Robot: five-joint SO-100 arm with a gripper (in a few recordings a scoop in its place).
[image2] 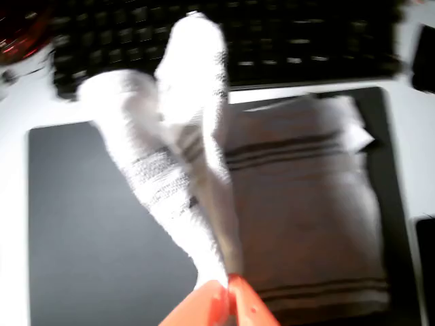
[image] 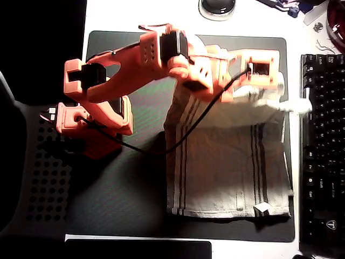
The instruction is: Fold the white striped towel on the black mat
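step: fold in progress | jaws: clenched on a raised towel corner, seemingly, wrist view blurred | towel: on the black mat, near the keyboard | advice: carry the corner low across to the tagged edge, line up stripes, then release

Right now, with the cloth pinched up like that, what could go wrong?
The gripper holds only a thin pinch of the white striped towel, so the lifted part might slip out mid-fold. That raised end hangs close to the keyboard and could drag across it. The rest lies wrinkled on the black mat, so the fold may land crooked.
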